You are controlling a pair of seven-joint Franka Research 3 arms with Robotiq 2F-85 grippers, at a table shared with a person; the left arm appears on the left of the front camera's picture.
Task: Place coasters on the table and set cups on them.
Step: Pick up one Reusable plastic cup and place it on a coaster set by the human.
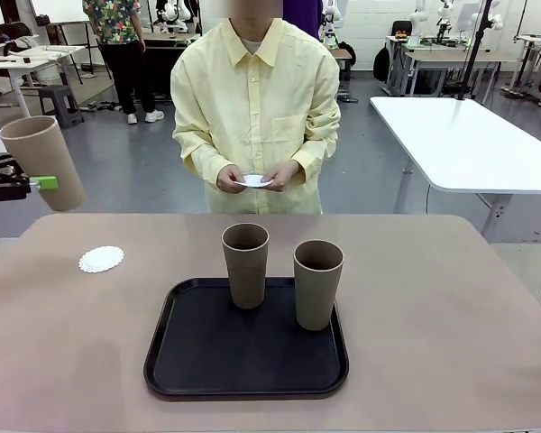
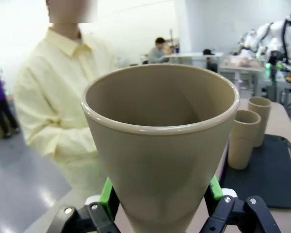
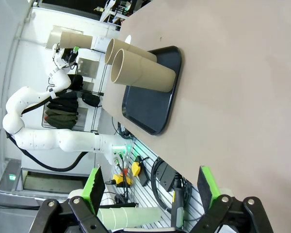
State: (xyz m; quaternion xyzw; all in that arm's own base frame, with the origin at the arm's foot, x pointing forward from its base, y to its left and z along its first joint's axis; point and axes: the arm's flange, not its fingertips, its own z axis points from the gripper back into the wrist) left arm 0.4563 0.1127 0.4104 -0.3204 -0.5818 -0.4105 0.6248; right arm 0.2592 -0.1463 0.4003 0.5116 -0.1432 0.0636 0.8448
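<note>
My left gripper [image 1: 38,182] is shut on a brown cup [image 1: 41,162], holding it slightly tilted in the air beyond the table's far left corner. In the left wrist view this cup [image 2: 160,145] sits between the green pads [image 2: 106,194]. Two more cups [image 1: 245,264] [image 1: 317,283] stand upright on the black tray [image 1: 243,370]. One white lacy coaster [image 1: 101,259] lies on the beige table [image 1: 433,307], left of the tray. The person across the table holds another coaster [image 1: 254,181] in both hands. My right gripper [image 3: 150,194] is open and holds nothing, off the table's right side.
The tray sits in the table's near middle. A white table [image 1: 469,135] stands behind at the right. Other people and tables are far back in the room. From the right wrist, the tray [image 3: 155,107] and both cups [image 3: 143,73] appear sideways.
</note>
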